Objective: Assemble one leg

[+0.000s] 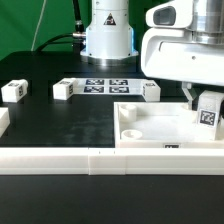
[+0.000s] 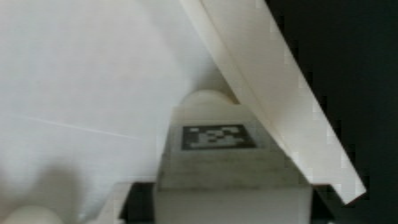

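My gripper (image 1: pixel 205 106) is shut on the leg (image 1: pixel 207 114), a small white block with a black-and-white tag. It holds the leg upright over the exterior view's right end of the big white tray-like piece (image 1: pixel 150 128). In the wrist view the leg (image 2: pixel 217 150) sits between my fingers, its tag facing the camera. Its rounded far end lies close beside the tray's raised wall (image 2: pixel 267 90), over the tray's white floor (image 2: pixel 89 80). I cannot tell whether the leg touches the tray.
Three more white legs lie on the black table: two at the exterior view's left (image 1: pixel 13 90) (image 1: pixel 62 89) and one behind the tray (image 1: pixel 151 91). The marker board (image 1: pixel 105 85) lies before the robot base. A long white rail (image 1: pixel 60 160) runs along the front.
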Robot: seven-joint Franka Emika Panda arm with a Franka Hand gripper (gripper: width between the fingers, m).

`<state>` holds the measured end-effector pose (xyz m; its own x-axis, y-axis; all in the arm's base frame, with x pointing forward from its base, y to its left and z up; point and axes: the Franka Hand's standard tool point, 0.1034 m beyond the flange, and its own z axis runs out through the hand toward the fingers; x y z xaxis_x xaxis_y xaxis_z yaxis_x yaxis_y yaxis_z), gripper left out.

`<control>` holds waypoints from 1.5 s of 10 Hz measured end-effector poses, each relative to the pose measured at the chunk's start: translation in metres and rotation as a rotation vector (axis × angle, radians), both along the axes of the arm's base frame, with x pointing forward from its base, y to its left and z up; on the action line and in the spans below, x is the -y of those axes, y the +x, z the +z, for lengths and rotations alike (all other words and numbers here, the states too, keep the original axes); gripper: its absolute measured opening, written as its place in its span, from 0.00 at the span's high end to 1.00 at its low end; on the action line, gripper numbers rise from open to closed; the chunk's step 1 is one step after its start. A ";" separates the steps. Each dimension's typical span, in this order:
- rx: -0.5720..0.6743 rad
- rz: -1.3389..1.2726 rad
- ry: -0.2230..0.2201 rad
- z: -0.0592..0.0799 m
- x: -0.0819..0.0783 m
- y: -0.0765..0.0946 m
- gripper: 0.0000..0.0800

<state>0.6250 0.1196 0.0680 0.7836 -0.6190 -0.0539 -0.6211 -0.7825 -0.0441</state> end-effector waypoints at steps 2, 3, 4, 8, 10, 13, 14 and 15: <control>-0.008 -0.249 0.005 0.000 0.001 0.001 0.64; -0.008 -0.391 0.007 0.000 0.001 0.001 0.64; -0.010 -0.508 0.012 0.000 0.002 0.002 0.64; -0.029 -0.833 0.014 0.000 0.002 0.002 0.64; -0.045 -0.967 0.025 0.000 0.001 0.002 0.64; -0.056 -1.030 0.033 0.000 0.000 0.002 0.64; -0.056 -1.026 0.033 -0.001 0.000 0.002 0.42; -0.049 -0.945 0.033 -0.001 0.001 0.002 0.42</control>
